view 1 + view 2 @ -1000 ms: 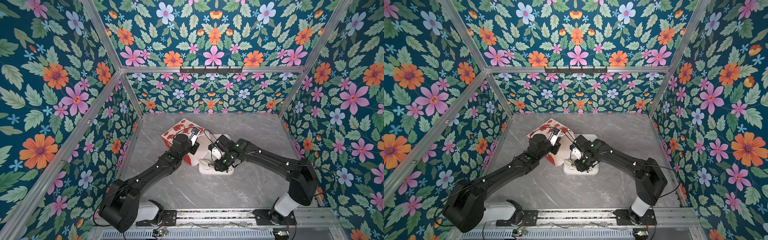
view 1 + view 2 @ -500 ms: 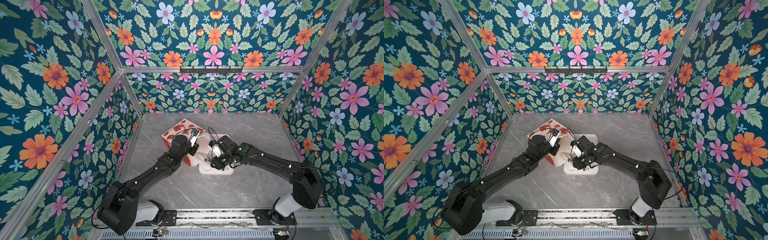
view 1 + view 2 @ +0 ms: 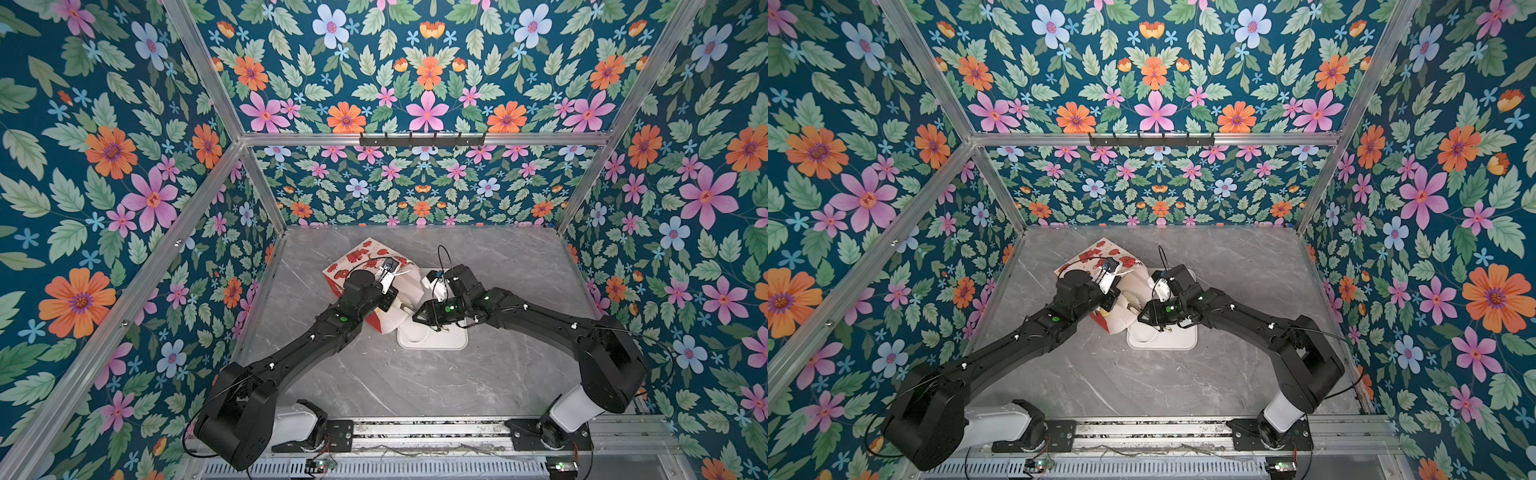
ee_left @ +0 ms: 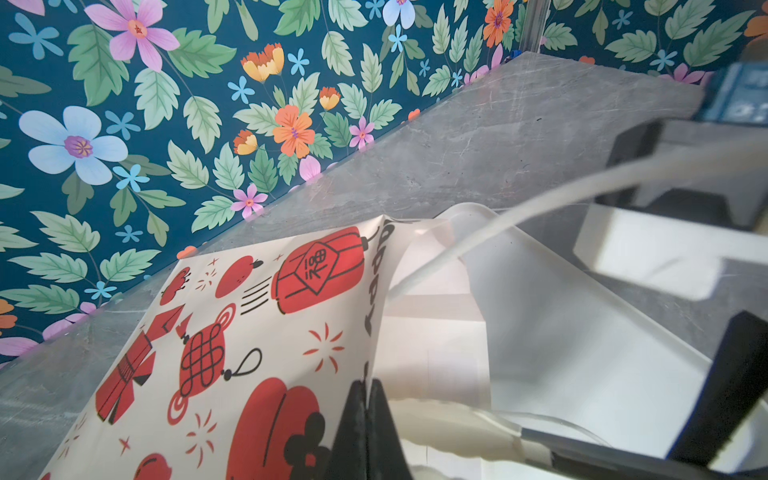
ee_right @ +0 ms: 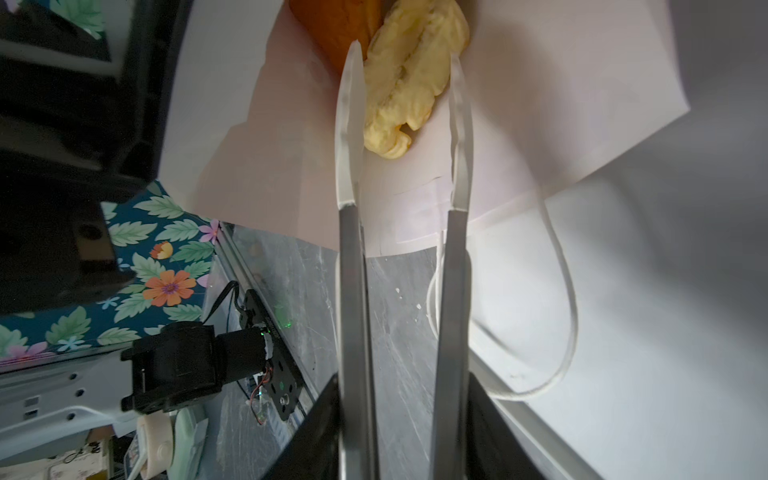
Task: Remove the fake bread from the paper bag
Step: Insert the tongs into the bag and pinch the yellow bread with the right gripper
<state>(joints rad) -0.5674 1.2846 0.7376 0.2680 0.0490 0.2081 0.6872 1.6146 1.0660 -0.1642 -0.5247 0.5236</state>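
The red-printed paper bag (image 3: 360, 258) (image 4: 249, 332) lies on its side, its white-lined mouth facing the white tray (image 3: 432, 340). My left gripper (image 4: 365, 384) (image 3: 390, 296) is shut on the bag's upper rim and holds the mouth up. My right gripper (image 5: 403, 399) (image 3: 420, 315) holds a pair of metal tongs (image 5: 353, 291) whose translucent tips reach into the mouth. Between the spread tips lies a pale yellow piece of fake bread (image 5: 409, 70). A browner piece (image 5: 336, 20) sits just behind it. No bread shows in either top view.
A white cord handle (image 5: 569, 311) of the bag loops over the tray's near part. Both arms meet over the grey marble tabletop (image 3: 415, 386) at the bag's mouth. Flowered walls close in three sides, and a metal rail (image 3: 415, 428) runs along the front.
My right arm has edged over the tray toward the bag's mouth. The tongs have spread wider. My left gripper has kept its hold on the rim.
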